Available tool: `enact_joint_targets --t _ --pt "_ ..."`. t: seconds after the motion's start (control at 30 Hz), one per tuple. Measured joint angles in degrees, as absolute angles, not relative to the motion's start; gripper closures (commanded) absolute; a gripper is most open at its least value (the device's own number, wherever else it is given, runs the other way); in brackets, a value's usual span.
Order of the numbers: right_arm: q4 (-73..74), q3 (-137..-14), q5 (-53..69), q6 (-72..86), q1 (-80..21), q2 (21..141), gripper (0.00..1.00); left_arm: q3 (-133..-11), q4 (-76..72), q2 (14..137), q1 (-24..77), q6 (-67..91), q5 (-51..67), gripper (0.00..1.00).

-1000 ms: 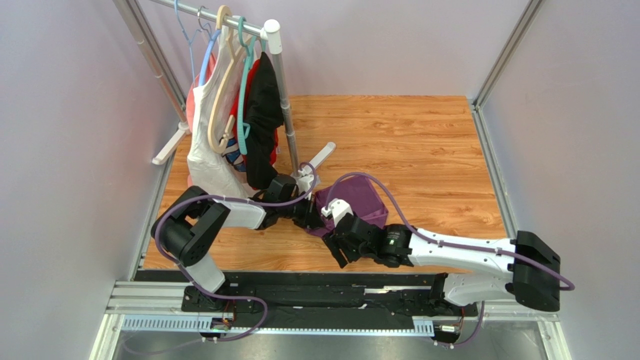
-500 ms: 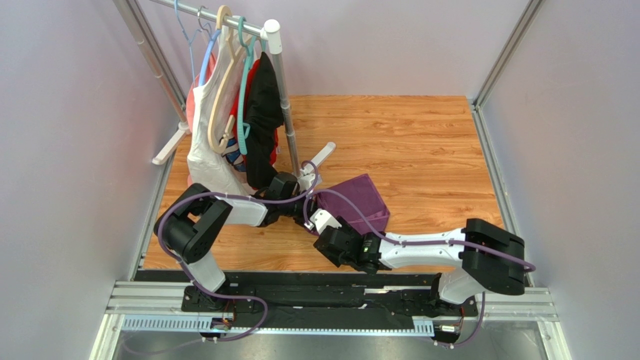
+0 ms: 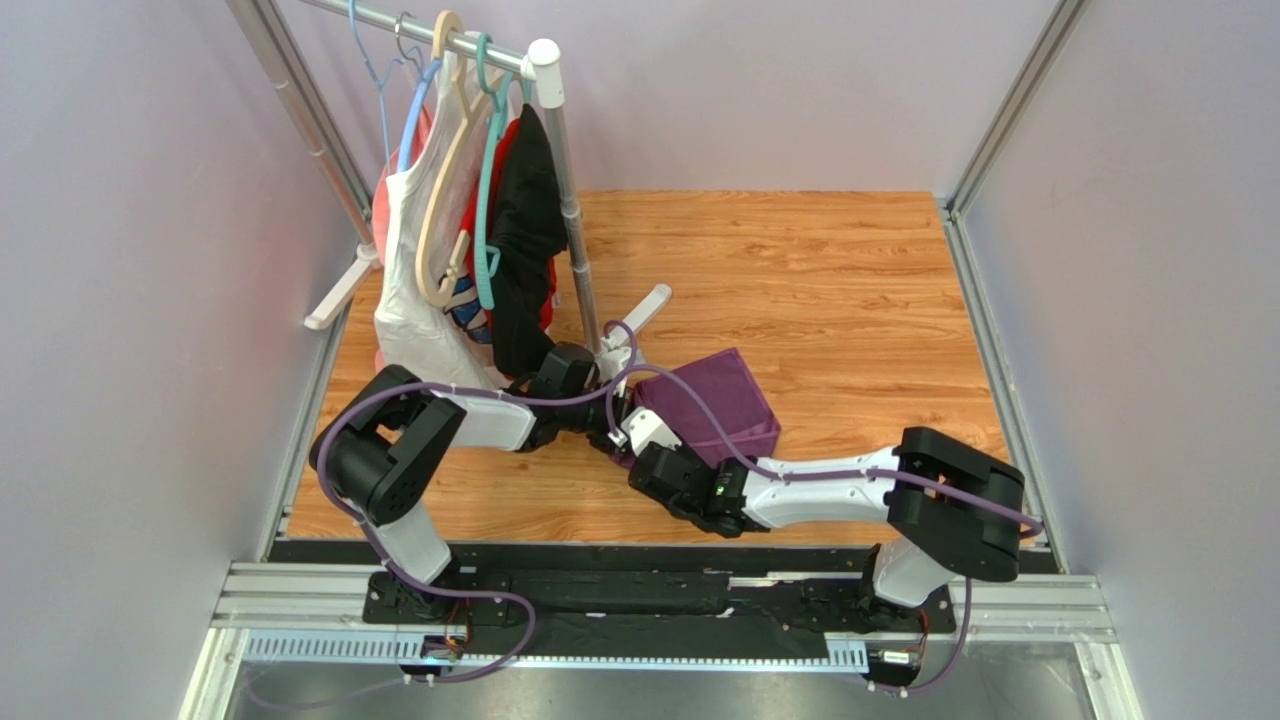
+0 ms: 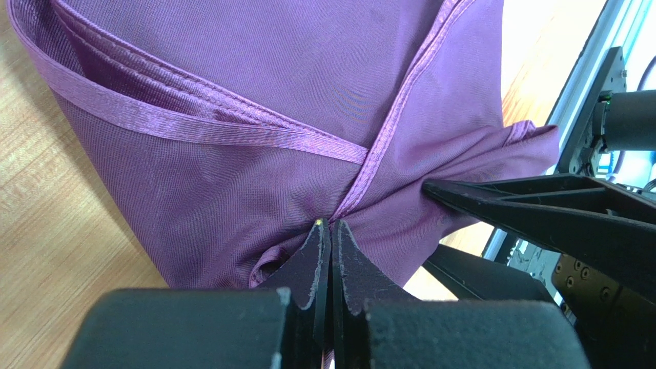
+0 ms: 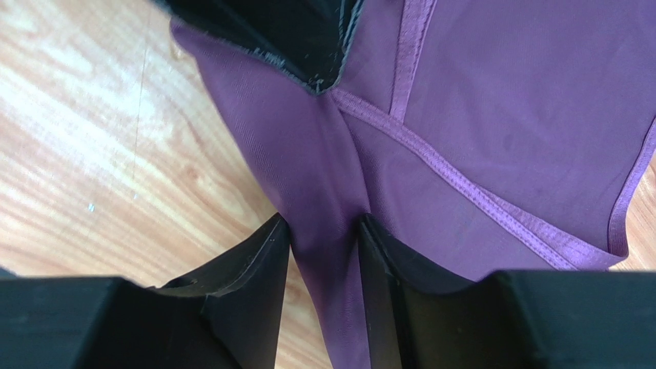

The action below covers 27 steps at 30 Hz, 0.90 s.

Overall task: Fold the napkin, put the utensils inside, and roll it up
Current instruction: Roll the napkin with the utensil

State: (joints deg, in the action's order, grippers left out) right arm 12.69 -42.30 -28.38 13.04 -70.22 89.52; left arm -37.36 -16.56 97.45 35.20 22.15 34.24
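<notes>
The purple napkin (image 3: 721,399) lies folded on the wooden table just right of the rack's post. My left gripper (image 3: 616,437) is at its near left corner and is shut on a bunched fold of it (image 4: 331,224). My right gripper (image 3: 652,455) is right beside the left one, and its fingers stand on either side of a taut strand of the same corner (image 5: 323,227), closing on it. The left gripper's fingertips (image 5: 312,46) show at the top of the right wrist view. The right fingers (image 4: 539,206) show in the left wrist view. The wooden fork and spoon are out of view.
A clothes rack (image 3: 559,180) with white, red and black garments (image 3: 481,240) on hangers stands at the back left, and its white foot (image 3: 640,317) is close to the napkin. Metal frame posts and grey walls bound the wooden table (image 3: 842,285).
My right gripper has moved down onto the napkin's near left corner beside the left gripper. The left gripper has stayed on the cloth.
</notes>
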Motion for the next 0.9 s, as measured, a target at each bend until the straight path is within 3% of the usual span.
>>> enact_joint_targets --t 0.07,0.1,0.2,0.23,0.33,0.37,0.47,0.53,0.57,0.9 --pt "12.1 -42.5 -28.2 13.1 -69.6 90.0 0.68 -37.4 -16.6 97.4 35.2 22.1 34.3 1.00" --pt "11.7 -42.5 -27.8 13.2 -69.4 90.2 0.79 -37.4 -16.6 97.4 35.2 22.1 34.3 1.00" --pt "11.0 -42.8 -25.9 13.0 -68.9 90.7 0.98 -37.4 -16.8 97.4 35.2 21.9 34.2 1.00" --pt "10.8 -42.9 -25.4 12.7 -68.9 90.7 1.00 -37.4 -17.2 97.5 35.1 21.7 33.9 0.99" --pt "10.4 -42.9 -23.5 12.6 -68.7 90.6 1.00 -37.4 -17.6 97.2 34.9 21.4 33.1 0.75" --pt "10.5 -42.9 -22.6 12.6 -68.4 90.4 1.00 -37.3 -17.1 96.8 35.0 21.4 32.5 0.62" --pt "10.8 -42.7 -19.0 13.6 -67.3 89.3 1.00 -36.1 -15.1 93.5 35.0 21.4 30.8 0.48" --pt "11.0 -42.1 -16.1 14.3 -66.4 88.1 1.00 -34.9 -13.4 90.4 34.9 21.3 29.3 0.46" --pt "11.2 -41.7 -14.6 14.8 -65.8 87.5 1.00 -34.4 -12.3 88.8 34.9 21.5 28.5 0.33" --pt "11.1 -40.9 2.7 16.3 -58.4 85.9 1.00 -28.4 -5.9 76.3 34.3 21.8 20.6 0.21"
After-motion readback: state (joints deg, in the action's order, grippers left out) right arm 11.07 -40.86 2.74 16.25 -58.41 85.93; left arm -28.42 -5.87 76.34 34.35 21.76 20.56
